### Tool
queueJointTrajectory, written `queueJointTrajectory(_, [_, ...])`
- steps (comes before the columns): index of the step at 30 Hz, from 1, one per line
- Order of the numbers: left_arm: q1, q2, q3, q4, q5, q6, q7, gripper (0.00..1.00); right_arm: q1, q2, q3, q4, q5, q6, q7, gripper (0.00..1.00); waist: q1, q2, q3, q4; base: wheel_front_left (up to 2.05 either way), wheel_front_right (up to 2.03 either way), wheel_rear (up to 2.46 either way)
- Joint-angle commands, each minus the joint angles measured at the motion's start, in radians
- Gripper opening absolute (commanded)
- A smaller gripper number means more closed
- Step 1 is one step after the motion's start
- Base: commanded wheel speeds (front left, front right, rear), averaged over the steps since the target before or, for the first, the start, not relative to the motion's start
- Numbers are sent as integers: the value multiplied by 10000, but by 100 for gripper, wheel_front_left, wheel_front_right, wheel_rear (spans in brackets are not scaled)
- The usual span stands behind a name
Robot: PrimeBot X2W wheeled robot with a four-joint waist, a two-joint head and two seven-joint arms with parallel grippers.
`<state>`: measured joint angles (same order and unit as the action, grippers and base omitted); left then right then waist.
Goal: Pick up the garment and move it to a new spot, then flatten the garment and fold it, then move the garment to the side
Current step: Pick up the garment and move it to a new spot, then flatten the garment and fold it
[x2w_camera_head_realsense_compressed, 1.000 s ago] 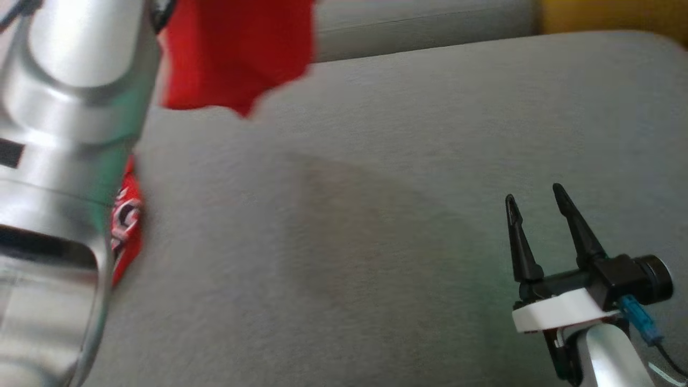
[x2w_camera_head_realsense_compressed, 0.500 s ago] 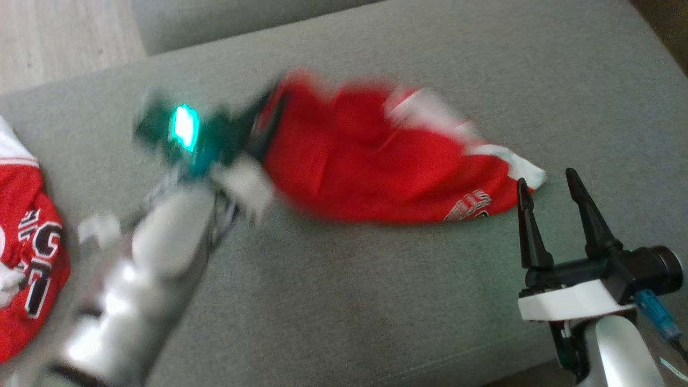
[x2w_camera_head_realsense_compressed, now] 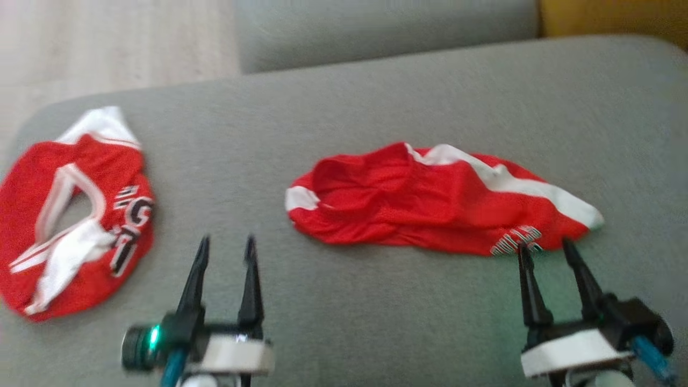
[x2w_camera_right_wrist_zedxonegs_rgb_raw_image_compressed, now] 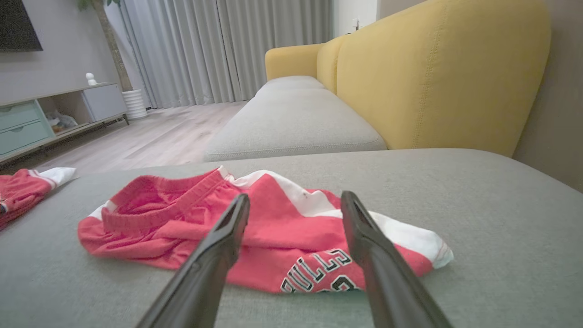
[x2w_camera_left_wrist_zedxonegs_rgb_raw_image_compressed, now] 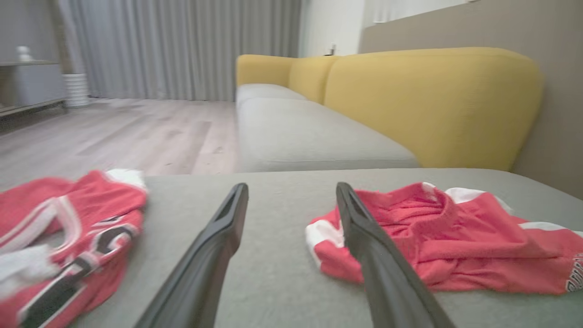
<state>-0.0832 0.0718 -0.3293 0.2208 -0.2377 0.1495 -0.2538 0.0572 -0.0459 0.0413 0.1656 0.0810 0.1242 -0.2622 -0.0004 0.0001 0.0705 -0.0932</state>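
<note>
The garment [x2w_camera_head_realsense_compressed: 419, 204], a pair of red shorts with white side stripes and lettering at one hem, lies crumpled on the grey cushion [x2w_camera_head_realsense_compressed: 344, 301], right of centre. My left gripper [x2w_camera_head_realsense_compressed: 226, 240] stands open and empty near the front, left of the garment and apart from it. In the left wrist view the garment [x2w_camera_left_wrist_zedxonegs_rgb_raw_image_compressed: 432, 237] lies to the right of the open left gripper [x2w_camera_left_wrist_zedxonegs_rgb_raw_image_compressed: 292, 187]. My right gripper [x2w_camera_head_realsense_compressed: 544, 247] is open, its tips just short of the lettered hem. In the right wrist view the garment [x2w_camera_right_wrist_zedxonegs_rgb_raw_image_compressed: 182, 218] lies straight ahead of the open right gripper [x2w_camera_right_wrist_zedxonegs_rgb_raw_image_compressed: 295, 196].
A second red piece, a jersey [x2w_camera_head_realsense_compressed: 70, 215] with white trim and black lettering, lies crumpled at the cushion's left end. Behind are another grey seat [x2w_camera_right_wrist_zedxonegs_rgb_raw_image_compressed: 291, 118], a yellow backrest [x2w_camera_right_wrist_zedxonegs_rgb_raw_image_compressed: 432, 77] and wooden floor [x2w_camera_head_realsense_compressed: 107, 43] at the far left.
My left gripper has opened, let go of the garment and drawn back to the lower left. The garment now lies still on the cushion. The camera has also shifted.
</note>
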Motion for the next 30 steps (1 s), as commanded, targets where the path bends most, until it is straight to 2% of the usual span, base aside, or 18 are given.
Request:
queueJointTrajectory(1, [281, -105, 590, -857, 213, 137, -78, 100, -50, -43, 185, -299, 94, 65, 4, 100, 4, -1, -843, 873, 0, 0, 0])
queueJointTrajectory(5, [1401, -188, 842, -1862, 702, 215, -79, 100, 350, -43, 216, -368, 262, 65, 4, 100, 4, -1, -1292, 1246, 0, 0, 0])
queueJointTrajectory(9, [1964, -208, 966, -2183, 991, 205, -79, 100, 721, -43, 250, -481, 471, 65, 4, 100, 4, -1, -1646, 1472, 0, 0, 0])
queueJointTrajectory(17, [2191, -213, 995, -2128, 1241, -42, -79, 100, 1033, -43, 563, -422, 429, 65, 4, 100, 4, -1, -1856, 1500, 0, 0, 0])
queueJointTrajectory(30, [2287, -215, 902, -1807, 1423, -47, -79, 100, 1113, -43, 543, -354, 487, 65, 4, 100, 4, -1, -1950, 1383, 0, 0, 0])
